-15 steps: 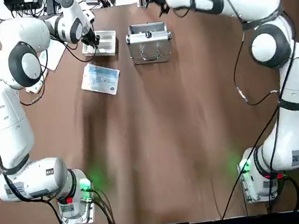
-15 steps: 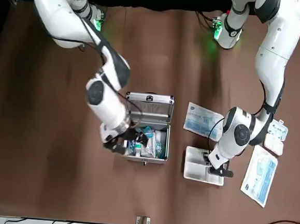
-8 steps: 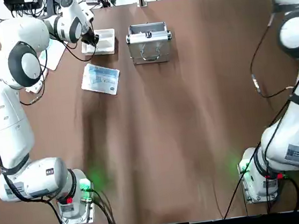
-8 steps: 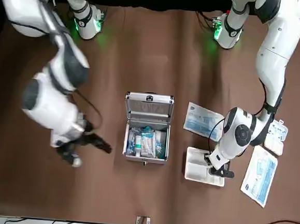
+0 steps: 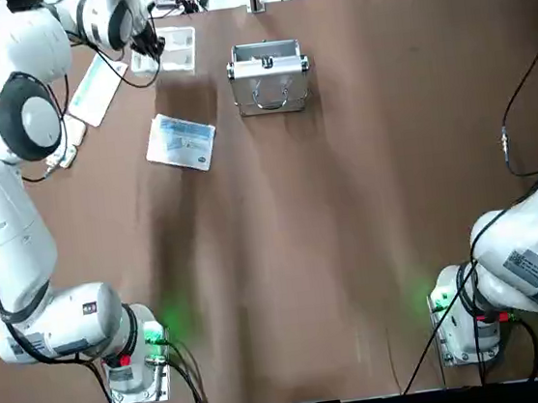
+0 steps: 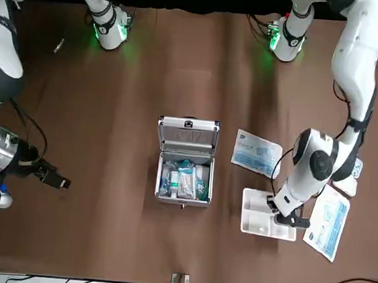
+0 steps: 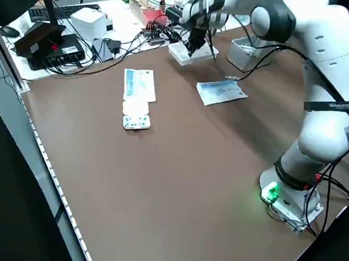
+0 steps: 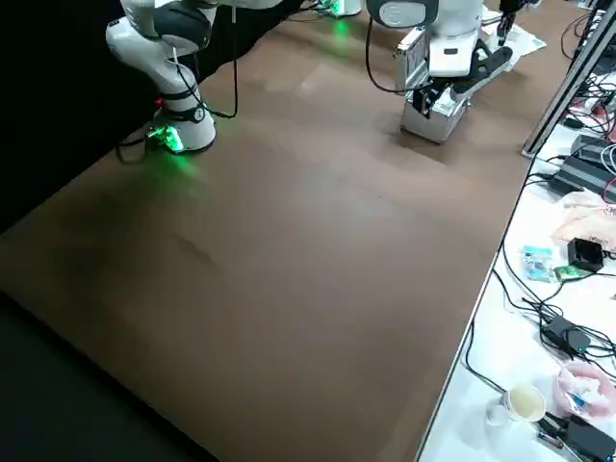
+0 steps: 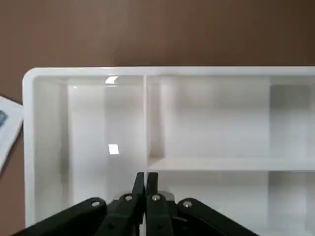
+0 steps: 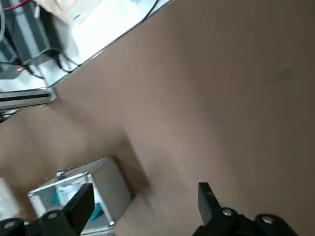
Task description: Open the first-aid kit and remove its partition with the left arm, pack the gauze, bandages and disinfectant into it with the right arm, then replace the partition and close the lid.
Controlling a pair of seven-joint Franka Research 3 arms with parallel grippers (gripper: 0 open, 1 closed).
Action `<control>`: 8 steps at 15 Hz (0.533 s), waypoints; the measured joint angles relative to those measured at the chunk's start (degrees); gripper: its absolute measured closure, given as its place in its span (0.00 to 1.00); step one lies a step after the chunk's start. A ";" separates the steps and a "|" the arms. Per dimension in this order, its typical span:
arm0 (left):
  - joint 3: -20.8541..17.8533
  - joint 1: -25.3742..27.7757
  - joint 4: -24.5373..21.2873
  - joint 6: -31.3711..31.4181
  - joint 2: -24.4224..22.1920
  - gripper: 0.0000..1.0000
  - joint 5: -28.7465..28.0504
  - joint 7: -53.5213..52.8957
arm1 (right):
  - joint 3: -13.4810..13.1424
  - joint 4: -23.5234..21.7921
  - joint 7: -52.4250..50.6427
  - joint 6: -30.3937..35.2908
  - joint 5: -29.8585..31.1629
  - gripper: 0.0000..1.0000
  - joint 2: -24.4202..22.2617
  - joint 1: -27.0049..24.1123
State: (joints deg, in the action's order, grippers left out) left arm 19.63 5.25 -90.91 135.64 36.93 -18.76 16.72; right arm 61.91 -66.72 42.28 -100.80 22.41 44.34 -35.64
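Right hand (image 10: pixel 142 206) has swung clear of open first-aid kit (image 6: pixel 185 171), fingers spread wide, empty; packing looks done. Left hand (image 6: pixel 287 213), pinched on partition (image 6: pixel 261 220), has lifted it off desk (image 6: pixel 180 82). Next: reinsert. Front view shows packed contents; top view only upright lid (image 5: pixel 268 75).

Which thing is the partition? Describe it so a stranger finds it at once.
Start at the open silver case mid-table. On the left arm's side, the left hand pinches the partition. Unlike the flat printed packets, it is a plain white tray with walled compartments.
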 joint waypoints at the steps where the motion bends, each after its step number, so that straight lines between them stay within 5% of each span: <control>1: 0.54 -0.02 0.01 -1.82 -1.82 0.96 0.00 0.67 | 0.01 -0.01 -0.54 0.19 0.62 0.06 0.00 -0.39; 8: 8.90 -0.47 0.57 -9.77 -6.55 0.96 0.02 11.26 | 0.30 -0.02 -4.11 3.40 1.63 0.06 -0.05 -3.43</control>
State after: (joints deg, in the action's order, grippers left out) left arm 28.53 4.77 -90.34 125.87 30.38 -18.74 27.98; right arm 62.21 -66.73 38.17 -97.40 24.03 44.29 -39.06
